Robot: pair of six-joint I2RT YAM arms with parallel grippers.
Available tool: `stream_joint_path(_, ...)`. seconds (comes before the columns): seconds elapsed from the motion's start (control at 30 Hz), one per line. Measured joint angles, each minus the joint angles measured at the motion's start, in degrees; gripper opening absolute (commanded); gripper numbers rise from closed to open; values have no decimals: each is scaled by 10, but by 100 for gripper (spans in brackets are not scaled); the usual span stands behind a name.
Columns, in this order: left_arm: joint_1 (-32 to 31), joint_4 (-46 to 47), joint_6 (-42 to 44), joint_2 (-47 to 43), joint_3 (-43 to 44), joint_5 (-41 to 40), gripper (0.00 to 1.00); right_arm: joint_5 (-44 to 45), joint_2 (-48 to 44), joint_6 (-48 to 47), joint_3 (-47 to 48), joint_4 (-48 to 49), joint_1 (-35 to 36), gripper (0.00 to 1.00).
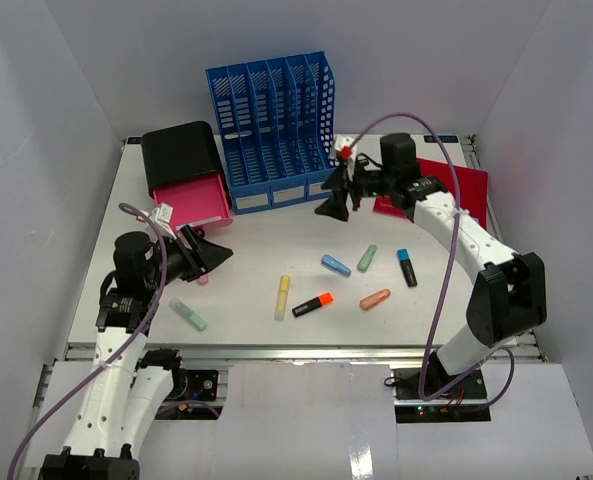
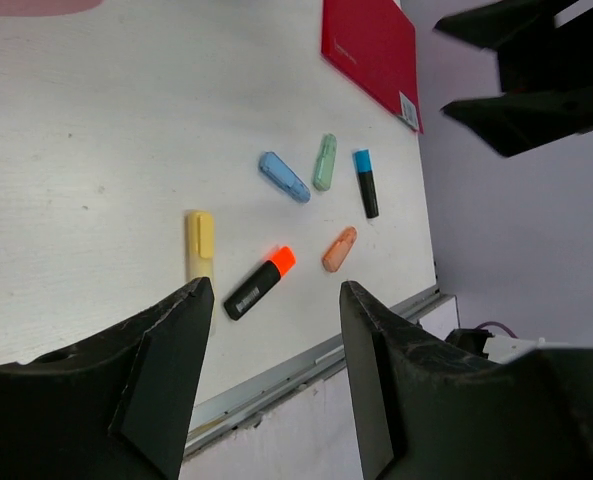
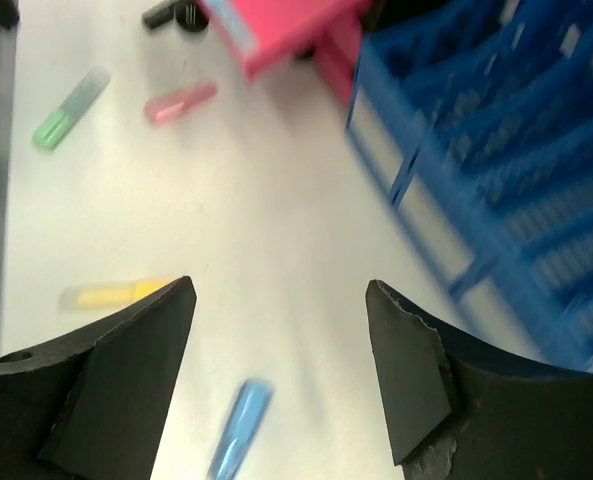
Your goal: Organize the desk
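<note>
The white desk (image 1: pixel 266 240) holds several loose highlighters: yellow (image 1: pixel 282 297), black-and-orange (image 1: pixel 313 305), blue (image 1: pixel 336 265), mint (image 1: pixel 367 258), black-and-blue (image 1: pixel 406 267), orange (image 1: pixel 375 298), green (image 1: pixel 188 314) and pink (image 1: pixel 203 280). My left gripper (image 1: pixel 216 255) hovers open at the left, high above the desk, and holds nothing. In its wrist view the empty gap of the left gripper (image 2: pixel 276 290) frames the black-and-orange highlighter (image 2: pixel 259 283). My right gripper (image 1: pixel 338 195) hangs open and empty in front of the blue rack. In its wrist view the right gripper (image 3: pixel 279 290) sits above the blue highlighter (image 3: pixel 240 428).
A blue file rack (image 1: pixel 273 125) stands at the back centre. Left of it is a black box (image 1: pixel 181 150) with its pink drawer (image 1: pixel 194 200) pulled out. A red notebook (image 1: pixel 461 190) lies at the back right. A silver rail (image 1: pixel 296 350) runs along the front edge, with white walls around.
</note>
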Motion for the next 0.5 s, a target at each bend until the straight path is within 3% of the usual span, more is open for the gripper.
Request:
stream_joint_path(0.13, -33, 13, -9, 19, 0, -6, 64, -27, -40, 18, -132, -20, -53, 76)
stream_joint_path(0.23, -93, 15, -26, 38, 0, -43, 63, -37, -58, 23, -188, -37, -82, 76)
stream_joint_path(0.4, -226, -34, -97, 58, -12, -162, 69, -51, -121, 21, -227, -44, -113, 76)
stream_joint_path(0.5, -271, -106, -156, 50, -20, -247, 72, -61, -148, 18, -228, -42, -120, 77)
